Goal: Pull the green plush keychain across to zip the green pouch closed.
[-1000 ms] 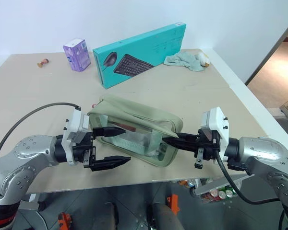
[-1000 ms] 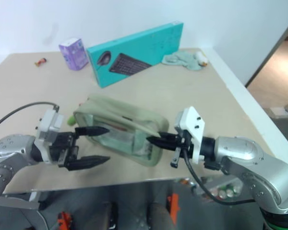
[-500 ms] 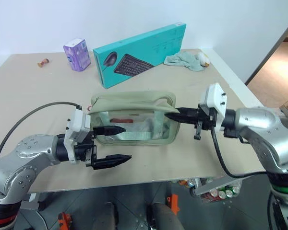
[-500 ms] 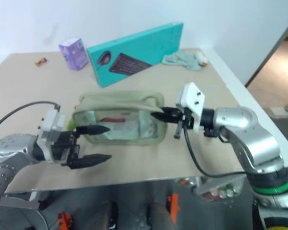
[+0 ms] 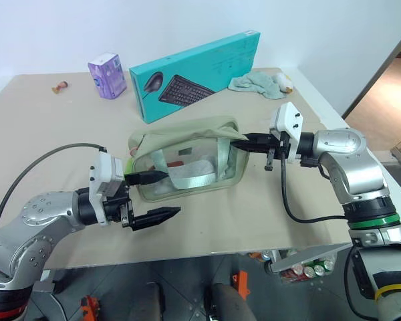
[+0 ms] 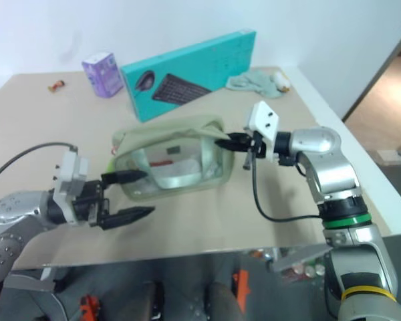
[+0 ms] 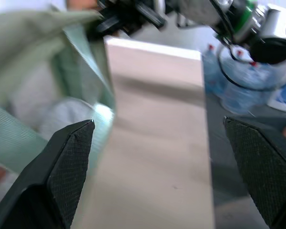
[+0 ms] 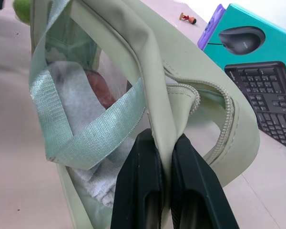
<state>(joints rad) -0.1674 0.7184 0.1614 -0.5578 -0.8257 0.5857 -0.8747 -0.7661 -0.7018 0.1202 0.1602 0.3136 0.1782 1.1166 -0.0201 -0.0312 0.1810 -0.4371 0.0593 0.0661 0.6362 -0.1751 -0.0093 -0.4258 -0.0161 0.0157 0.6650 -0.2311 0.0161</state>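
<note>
The green pouch [image 5: 187,164] stands on the table, its clear side window facing me and its strap hanging across the window. My right gripper [image 5: 239,142] is shut on the fabric rim at the pouch's right end [image 8: 155,109], beside the zipper teeth [image 8: 195,90]. The green plush keychain [image 8: 20,8] shows as a lime-green fuzzy blob at the pouch's far, left end. My left gripper [image 5: 172,193] is open wide at the pouch's left front corner. Its upper finger [image 5: 154,176] lies against the window and its lower finger [image 5: 162,215] is over bare table.
A teal keyboard box [image 5: 194,77] stands behind the pouch, with a purple carton [image 5: 107,75] and a small red item [image 5: 59,86] to its left. A pale rag [image 5: 257,85] lies at the back right. The table's front edge [image 5: 207,253] runs just below my left gripper.
My right gripper moved away from me toward the back, drawing the pouch's right end with it. The pouch swung round and now stands taller. My left gripper stayed open, nearly in place.
</note>
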